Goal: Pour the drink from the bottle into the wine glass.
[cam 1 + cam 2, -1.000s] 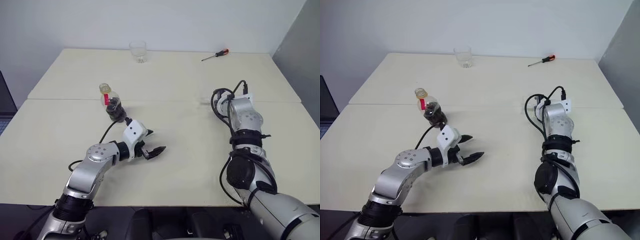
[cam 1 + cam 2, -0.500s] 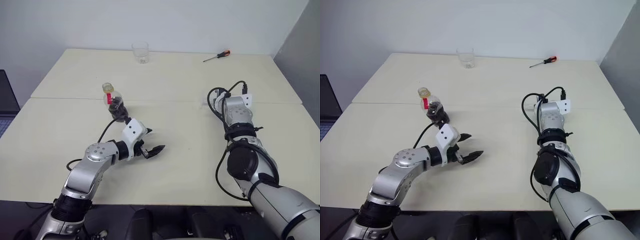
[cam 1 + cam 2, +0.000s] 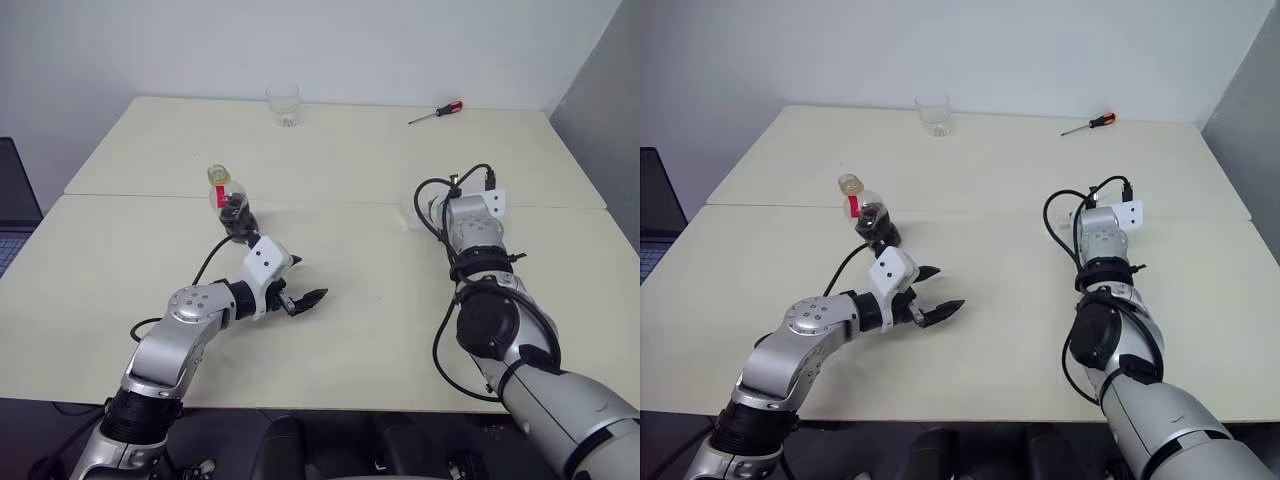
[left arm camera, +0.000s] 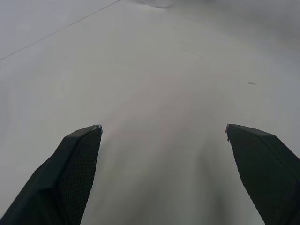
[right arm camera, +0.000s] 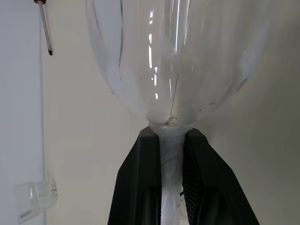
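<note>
**A:** Your right gripper (image 5: 171, 154) is pinched on the stem of the wine glass (image 5: 178, 61), just under the bowl. The two black fingers (image 5: 140, 187) press the stem from either side, and the bowl rises straight ahead of them. That looks to me like the sensible place to take it: the stem is narrow enough for the jaws, and the bowl stays open for pouring.

**B:** And the glass, is it standing?

**A:** You can't tell from the head views; your right forearm covers it, and only a faint clear shape shows beside the wrist. Past the glass, well beyond your fingertips, lie the screwdriver (image 3: 434, 111) and the short tumbler (image 3: 283, 103), both at the table's (image 3: 120, 270) far edge.

**B:** The other arm?

**A:** Your left gripper (image 3: 301, 297) is spread wide and holds nothing, with bare table between its fingertips. The bottle (image 3: 230, 203) stands upright behind that gripper, just beside the wrist, cap off, the dark drink (image 3: 235, 216) low in it.

**B:** So what's next?

**A:** My guess: you bring the glass nearer, then swing your left gripper back round to the bottle. It has no cap to deal with first.
</note>
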Available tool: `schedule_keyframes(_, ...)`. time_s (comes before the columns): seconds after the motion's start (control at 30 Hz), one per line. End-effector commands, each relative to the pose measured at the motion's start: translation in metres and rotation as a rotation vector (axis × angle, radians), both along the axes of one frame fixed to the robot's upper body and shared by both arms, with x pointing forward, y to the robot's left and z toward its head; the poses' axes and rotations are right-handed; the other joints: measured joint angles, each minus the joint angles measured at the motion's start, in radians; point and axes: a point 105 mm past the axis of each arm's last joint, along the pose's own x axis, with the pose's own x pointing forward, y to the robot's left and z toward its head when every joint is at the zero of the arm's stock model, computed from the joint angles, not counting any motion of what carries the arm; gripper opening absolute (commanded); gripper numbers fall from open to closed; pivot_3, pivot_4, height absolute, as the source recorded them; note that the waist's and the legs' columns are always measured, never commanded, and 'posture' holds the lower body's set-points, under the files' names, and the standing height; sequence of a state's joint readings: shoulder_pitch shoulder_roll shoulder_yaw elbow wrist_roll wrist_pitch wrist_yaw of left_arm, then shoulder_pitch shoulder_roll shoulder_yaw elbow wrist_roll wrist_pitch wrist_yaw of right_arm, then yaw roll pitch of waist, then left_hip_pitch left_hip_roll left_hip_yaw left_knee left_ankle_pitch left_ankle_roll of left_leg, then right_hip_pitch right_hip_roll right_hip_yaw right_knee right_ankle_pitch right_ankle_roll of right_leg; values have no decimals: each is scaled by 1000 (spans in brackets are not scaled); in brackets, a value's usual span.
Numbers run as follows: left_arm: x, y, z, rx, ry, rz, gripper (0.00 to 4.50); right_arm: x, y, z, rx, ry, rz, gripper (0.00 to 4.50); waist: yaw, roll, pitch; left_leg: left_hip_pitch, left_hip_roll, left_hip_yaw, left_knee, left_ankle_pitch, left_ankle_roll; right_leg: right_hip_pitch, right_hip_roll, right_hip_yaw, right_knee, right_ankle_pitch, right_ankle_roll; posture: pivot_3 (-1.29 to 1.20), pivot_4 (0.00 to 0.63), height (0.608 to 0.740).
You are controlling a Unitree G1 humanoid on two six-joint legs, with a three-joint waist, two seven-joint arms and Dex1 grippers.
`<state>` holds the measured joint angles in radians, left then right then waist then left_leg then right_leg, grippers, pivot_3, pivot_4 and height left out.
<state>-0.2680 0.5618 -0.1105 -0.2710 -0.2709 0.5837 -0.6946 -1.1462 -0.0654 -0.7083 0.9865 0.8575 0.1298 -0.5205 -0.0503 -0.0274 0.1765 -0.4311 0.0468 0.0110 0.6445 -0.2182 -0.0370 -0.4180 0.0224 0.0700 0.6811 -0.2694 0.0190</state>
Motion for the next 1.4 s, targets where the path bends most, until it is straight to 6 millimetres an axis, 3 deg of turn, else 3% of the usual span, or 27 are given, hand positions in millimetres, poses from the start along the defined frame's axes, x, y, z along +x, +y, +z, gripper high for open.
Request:
schedule_keyframes(0.03,4,2,23,-42,-97,33,4500,0,-18,24,-179,-120,16,292,3,0,0,0,0,0,0,0,0,0,0,0,0,0,0,0,150,740)
schedule_keyframes(0.1,5,4,26,-63,-101,48,4500,-1,-16,38,-284,-201,63,288,3,0,0,-1,0,0,0,0,0,-1,-1,0,0,0,0,0,150,740)
schedule_keyframes(0.2,5,4,25,-60,-104,52,4500,-12,14,72,-601,-423,247,279,2,1,0,-2,0,0,-1,0,0,-2,-2,0,0,0,0,0,150,740)
schedule_keyframes(0.4,-1,-1,19,-76,-59,26,4500,-35,70,87,-960,-634,424,270,-11,1,0,-1,1,0,-2,0,0,-4,-2,0,1,0,0,0,150,740)
schedule_keyframes(0.57,-14,-3,14,-131,46,-9,4500,-38,110,91,-1005,-747,493,270,-8,1,0,-1,1,-1,-3,0,0,-4,1,0,2,0,0,0,150,740)
schedule_keyframes(0.67,-20,0,27,-271,105,-20,4500,-40,133,89,-1003,-788,551,270,-6,1,0,-1,1,-1,-1,0,0,-3,1,-1,2,0,0,0,150,740)
schedule_keyframes(0.77,-25,10,33,-287,108,-13,4500,-43,149,88,-1014,-827,598,270,-6,1,0,-1,1,-2,0,0,0,-3,0,-1,3,0,0,0,150,740)
schedule_keyframes(0.9,-27,24,39,-263,70,27,4500,-45,162,77,-983,-845,650,270,-6,1,0,-1,1,-2,0,0,0,-3,-3,-1,2,0,0,0,150,740)
schedule_keyframes(1.07,-31,36,66,-217,18,0,4500,-46,167,48,-927,-819,692,270,-4,0,0,-1,1,-3,0,0,0,-2,-4,-2,2,0,0,0,150,740)
schedule_keyframes(1.27,-30,70,103,-143,-7,27,4500,-47,167,42,-940,-825,699,270,-7,0,1,-1,0,-4,0,0,0,-2,-3,-5,2,0,0,0,150,740)
schedule_keyframes(1.4,-38,93,115,-98,25,38,4500,-45,166,39,-956,-820,695,269,-11,0,1,-1,0,-5,-1,0,0,-3,-1,-4,2,0,0,0,150,740)
